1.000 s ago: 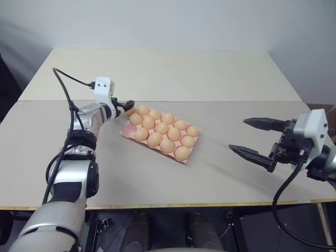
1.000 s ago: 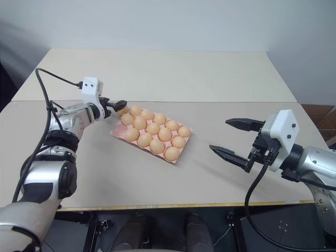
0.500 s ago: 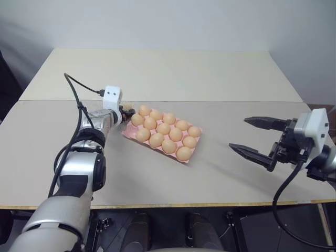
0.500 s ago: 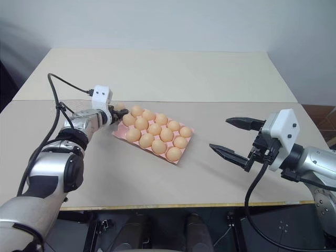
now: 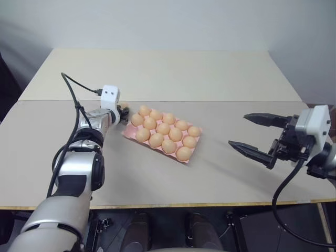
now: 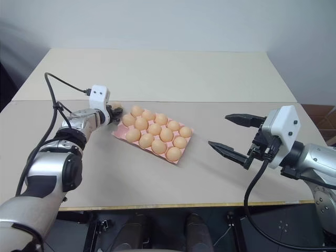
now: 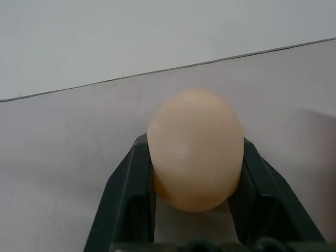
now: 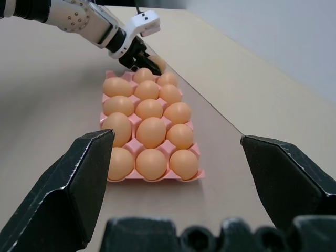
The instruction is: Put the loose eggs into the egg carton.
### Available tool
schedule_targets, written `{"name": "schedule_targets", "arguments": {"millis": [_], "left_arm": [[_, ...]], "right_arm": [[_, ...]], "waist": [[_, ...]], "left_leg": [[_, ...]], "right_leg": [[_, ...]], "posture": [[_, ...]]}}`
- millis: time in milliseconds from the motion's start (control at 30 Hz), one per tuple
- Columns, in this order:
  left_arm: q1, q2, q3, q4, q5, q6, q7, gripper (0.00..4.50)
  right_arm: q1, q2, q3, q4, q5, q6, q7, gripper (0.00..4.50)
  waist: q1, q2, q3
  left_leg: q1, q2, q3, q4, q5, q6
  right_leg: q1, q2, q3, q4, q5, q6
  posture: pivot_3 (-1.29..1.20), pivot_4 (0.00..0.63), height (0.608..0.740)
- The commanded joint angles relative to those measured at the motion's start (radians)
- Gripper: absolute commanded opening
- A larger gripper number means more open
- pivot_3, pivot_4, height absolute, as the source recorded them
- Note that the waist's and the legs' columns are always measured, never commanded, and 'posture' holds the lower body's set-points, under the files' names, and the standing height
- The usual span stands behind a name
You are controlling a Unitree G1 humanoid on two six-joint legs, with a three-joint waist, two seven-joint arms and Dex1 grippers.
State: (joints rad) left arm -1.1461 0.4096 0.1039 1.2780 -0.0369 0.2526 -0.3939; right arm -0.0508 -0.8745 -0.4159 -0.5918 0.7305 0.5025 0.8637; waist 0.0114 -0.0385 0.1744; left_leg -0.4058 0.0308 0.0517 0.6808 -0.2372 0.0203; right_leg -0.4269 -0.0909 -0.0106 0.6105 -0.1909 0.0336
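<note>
In the left half of the head views, the left gripper [image 5: 124, 112] reaches forward low over the beige table [image 5: 173, 73] and ends just beside the far left corner of the egg carton [image 5: 127, 135]. The left wrist view shows its two black fingers [image 7: 134, 194] clamped on either side of a single loose egg [image 7: 195, 148], pale tan-orange and smooth, with the table surface behind it. From the right wrist view the same gripper sits at the upper left of the frame, touching or almost touching the carton's far end; which one, I cannot tell. The pink egg carton lies at the middle of the head views, a little left of centre, turned at an angle to the table's front edge. Its cups hold tan-orange eggs [image 5: 163, 129] in rows of three, fourteen in all. At the right side of the head views, well apart from the carton, the right gripper [image 5: 253, 135] hangs above the table pointing toward the carton. Its two black fingers [image 5: 251, 151] stand wide apart and nothing is between them.
</note>
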Motion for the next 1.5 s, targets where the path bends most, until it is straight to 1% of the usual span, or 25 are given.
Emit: {"name": "schedule_targets", "arguments": {"millis": [33,133,233,300,367,433,567,600,633,667,867,933,1000,1167,1200,1333,1433,1500], "left_arm": [[-0.010,0.056,0.004,-0.087,-0.001,-0.003,-0.058,1.53],[0.057,0.107,-0.012,-0.240,-0.010,-0.013,-0.170,1.53],[0.222,0.187,-0.018,-0.539,-0.074,-0.007,-0.380,1.53],[0.330,0.237,-0.020,-0.710,-0.117,0.012,-0.491,1.53],[0.420,0.281,-0.016,-0.834,-0.164,0.037,-0.589,1.53],[0.483,0.304,-0.008,-0.922,-0.204,0.064,-0.643,1.53],[0.528,0.308,-0.022,-1.009,-0.242,0.127,-0.677,1.53],[0.531,0.306,-0.038,-1.014,-0.239,0.136,-0.687,1.53],[0.534,0.304,-0.053,-1.017,-0.235,0.136,-0.698,1.53],[0.536,0.299,-0.064,-1.021,-0.232,0.135,-0.703,1.53],[0.516,0.257,-0.122,-0.994,-0.189,0.122,-0.666,1.53],[0.501,0.245,-0.138,-0.976,-0.167,0.121,-0.643,2.22],[0.485,0.245,-0.142,-0.968,-0.164,0.141,-0.636,2.75],[0.492,0.284,-0.106,-1.012,-0.182,0.150,-0.646,4.42],[0.498,0.295,-0.098,-1.032,-0.185,0.151,-0.647,4.49],[0.549,0.344,-0.025,-1.135,-0.240,0.185,-0.651,4.49],[0.634,0.414,0.070,-1.224,-0.298,0.227,-0.663,4.49],[0.718,0.458,0.154,-1.303,-0.347,0.253,-0.675,4.49]], "right_arm": [[-0.011,0.003,-0.015,-0.010,0.014,-0.015,0.000,4.50],[0.000,0.005,-0.020,-0.018,0.016,-0.014,0.000,4.50],[0.012,0.010,-0.024,-0.028,0.017,-0.014,-0.004,4.50],[0.023,0.017,-0.024,-0.039,0.018,-0.014,-0.011,4.50],[0.033,0.027,-0.023,-0.049,0.018,-0.015,-0.020,4.50],[0.046,0.038,-0.023,-0.060,0.017,-0.016,-0.027,4.50],[0.069,0.052,-0.027,-0.080,0.020,-0.013,-0.041,4.50],[0.072,0.054,-0.026,-0.083,0.021,-0.012,-0.043,4.50],[0.073,0.054,-0.025,-0.085,0.021,-0.012,-0.045,4.50],[0.073,0.054,-0.025,-0.085,0.021,-0.012,-0.045,4.50],[0.061,0.051,-0.025,-0.074,0.017,-0.016,-0.042,4.50],[0.060,0.051,-0.024,-0.077,0.016,-0.016,-0.044,4.50],[0.069,0.054,-0.028,-0.082,0.014,-0.019,-0.043,4.50],[0.084,0.060,-0.033,-0.075,0.004,-0.033,-0.036,4.50],[0.084,0.060,-0.032,-0.071,0.002,-0.036,-0.035,4.50],[0.084,0.058,-0.031,-0.058,0.001,-0.047,-0.026,4.50],[0.083,0.056,-0.033,-0.036,-0.003,-0.059,-0.010,4.50],[0.086,0.050,-0.033,-0.020,-0.005,-0.066,0.012,4.50]], "waist": [[-0.001,0.000,0.000],[-0.004,0.000,0.000],[-0.006,0.000,0.000],[-0.007,0.000,0.000],[-0.006,0.000,0.000],[-0.003,0.000,0.000],[0.013,0.000,0.000],[0.013,0.000,0.000],[0.013,0.000,0.000],[0.011,0.000,0.000],[0.005,0.000,0.000],[0.003,0.000,0.000],[0.003,0.000,0.000],[0.001,0.000,0.000],[0.000,0.000,0.000],[-0.002,0.000,0.000],[-0.008,0.000,0.000],[-0.011,0.000,0.000]], "left_leg": [[0.000,0.000,0.000,0.000,0.000,0.000],[0.000,0.001,0.000,0.000,0.000,0.000],[0.000,0.001,0.001,-0.001,0.000,0.000],[0.000,0.001,0.001,-0.001,0.000,0.000],[0.000,0.001,0.001,-0.001,0.000,0.000],[0.000,0.002,0.001,0.000,0.000,0.000],[0.001,0.002,0.000,0.002,0.000,0.000],[0.001,0.002,0.000,0.002,0.000,0.000],[0.001,0.002,0.000,0.002,0.000,0.000],[0.002,0.002,0.000,0.002,0.000,0.000],[0.001,0.002,0.000,0.002,0.000,0.000],[0.001,0.001,0.000,0.002,0.000,0.000],[0.001,0.001,0.000,0.002,0.000,0.000],[0.001,0.002,0.000,0.002,0.000,0.000],[0.001,0.002,0.000,0.002,0.000,0.000],[0.001,0.002,0.000,0.002,0.000,0.000],[0.001,0.003,0.000,0.002,0.000,0.000],[0.001,0.003,0.000,0.002,0.000,0.000]], "right_leg": [[0.000,0.000,0.000,0.000,0.000,0.000],[-0.001,0.000,0.000,0.000,0.001,-0.002],[-0.001,0.000,0.001,0.001,0.001,-0.002],[-0.001,0.000,0.001,0.001,0.001,-0.002],[-0.002,0.000,0.001,0.001,0.001,-0.002],[-0.002,0.000,0.001,0.001,0.001,-0.003],[0.000,0.000,0.000,0.001,0.001,-0.002],[0.001,0.000,0.000,0.001,0.000,-0.001],[0.001,0.000,0.000,0.001,-0.002,0.004],[0.001,0.000,0.000,0.001,-0.003,0.004],[0.001,0.001,0.001,0.001,-0.002,0.003],[0.001,0.001,0.001,0.001,-0.002,0.003],[0.001,0.001,0.001,0.001,-0.002,0.004],[0.001,0.000,0.001,0.001,-0.003,0.004],[0.001,0.000,0.001,0.001,-0.003,0.004],[0.000,0.000,0.001,0.001,-0.002,0.004],[-0.001,0.001,0.001,0.001,-0.002,0.004],[-0.001,0.001,0.001,0.001,-0.003,0.004]], "posture": [[0.00,0.150,0.740],[0.00,0.150,0.740],[0.00,0.150,0.740],[0.00,0.150,0.740],[0.00,0.150,0.740],[0.00,0.150,0.740],[0.00,0.150,0.740],[0.00,0.150,0.740],[0.00,0.150,0.740],[0.00,0.150,0.740],[0.00,0.150,0.740],[0.00,0.150,0.740],[0.00,0.150,0.740],[0.00,0.150,0.740],[0.00,0.150,0.740],[0.00,0.150,0.740],[0.00,0.150,0.740],[0.00,0.150,0.740]]}}
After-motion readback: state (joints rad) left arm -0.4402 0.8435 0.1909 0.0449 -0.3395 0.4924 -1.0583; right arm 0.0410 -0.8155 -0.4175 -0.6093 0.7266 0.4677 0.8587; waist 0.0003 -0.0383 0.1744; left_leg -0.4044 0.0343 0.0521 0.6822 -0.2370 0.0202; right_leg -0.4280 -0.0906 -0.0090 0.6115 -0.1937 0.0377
